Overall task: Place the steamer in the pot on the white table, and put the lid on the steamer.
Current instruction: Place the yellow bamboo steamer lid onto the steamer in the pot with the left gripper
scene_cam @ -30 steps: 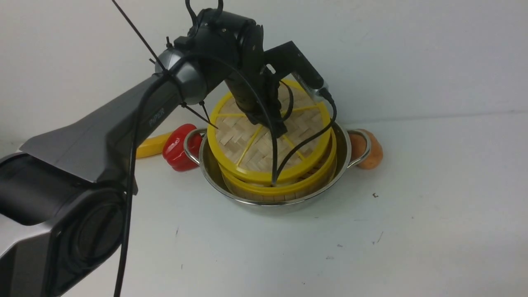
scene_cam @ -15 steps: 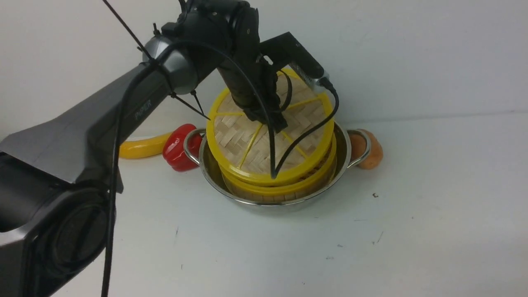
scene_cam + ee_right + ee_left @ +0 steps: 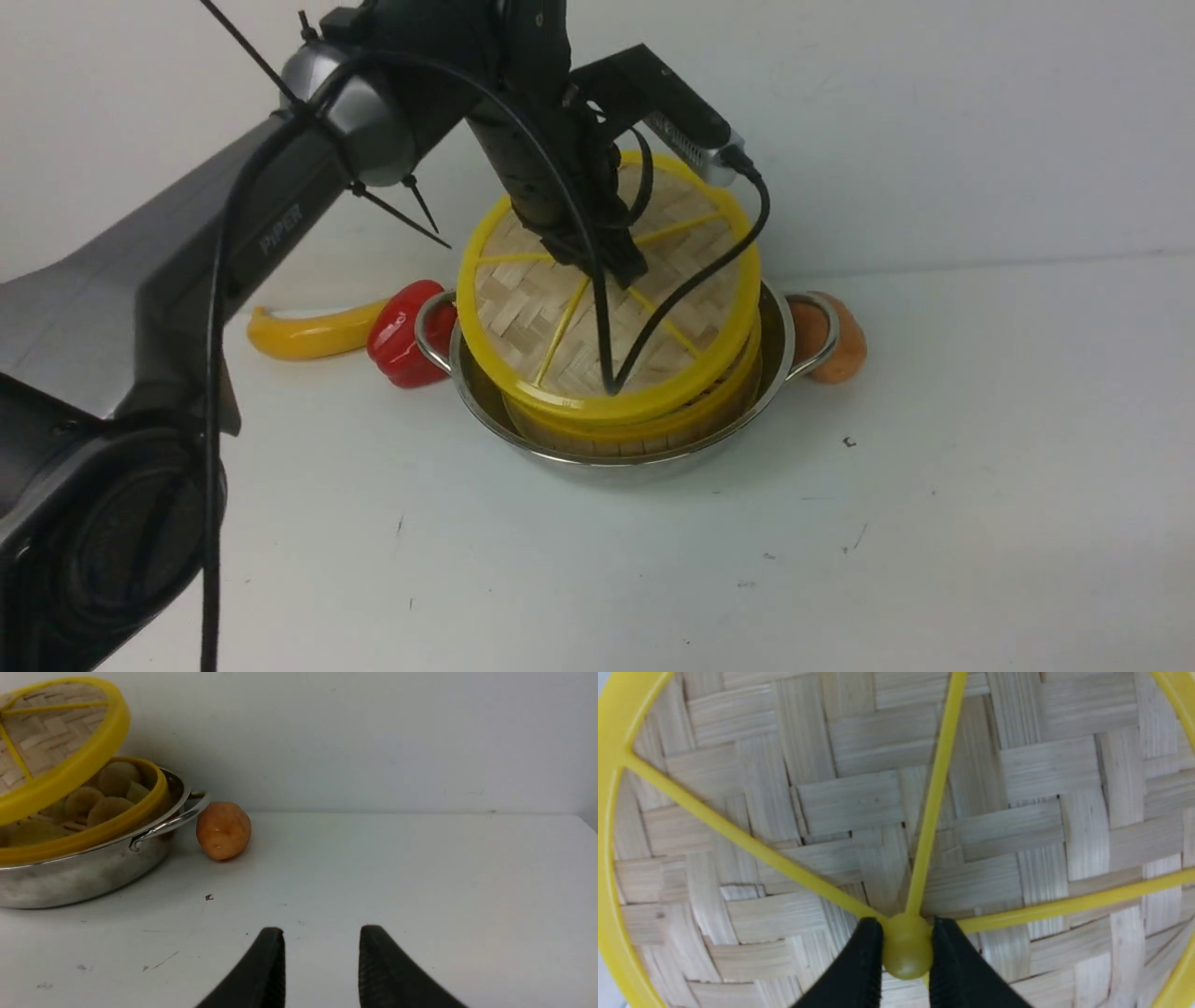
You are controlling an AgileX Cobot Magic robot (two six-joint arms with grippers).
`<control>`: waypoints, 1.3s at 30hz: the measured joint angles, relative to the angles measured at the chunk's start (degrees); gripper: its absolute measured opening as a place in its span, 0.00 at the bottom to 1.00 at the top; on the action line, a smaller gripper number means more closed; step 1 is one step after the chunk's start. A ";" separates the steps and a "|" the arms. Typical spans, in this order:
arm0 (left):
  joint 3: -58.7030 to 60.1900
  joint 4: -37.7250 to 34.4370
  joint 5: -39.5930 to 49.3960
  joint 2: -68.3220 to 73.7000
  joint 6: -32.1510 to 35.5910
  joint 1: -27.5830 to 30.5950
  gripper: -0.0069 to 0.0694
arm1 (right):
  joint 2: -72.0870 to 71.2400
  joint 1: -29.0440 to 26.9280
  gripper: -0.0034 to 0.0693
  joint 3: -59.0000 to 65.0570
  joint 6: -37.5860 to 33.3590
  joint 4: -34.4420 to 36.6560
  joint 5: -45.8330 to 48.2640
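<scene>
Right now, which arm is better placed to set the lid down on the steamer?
Left. The left tool is shut on the centre knob of the lid, holding it tilted above the steamer in the pot. The right tool is open, empty, and off to the side over the white table.

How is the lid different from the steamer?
The lid is a flat woven disc with spokes; the steamer is a walled basket holding buns. The lid hangs tilted, pinched at its knob by the left end effector; the steamer sits in the pot. Both are round with yellow rims.
</scene>
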 joint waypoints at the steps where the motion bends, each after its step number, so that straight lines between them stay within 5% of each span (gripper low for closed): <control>1: 0.00 -0.51 0.00 0.26 0.43 0.00 0.25 | 0.00 0.00 0.38 0.00 0.00 0.00 0.00; 39: 0.06 1.98 -5.86 4.10 2.69 0.00 0.25 | -0.16 0.00 0.38 0.00 0.00 0.00 0.00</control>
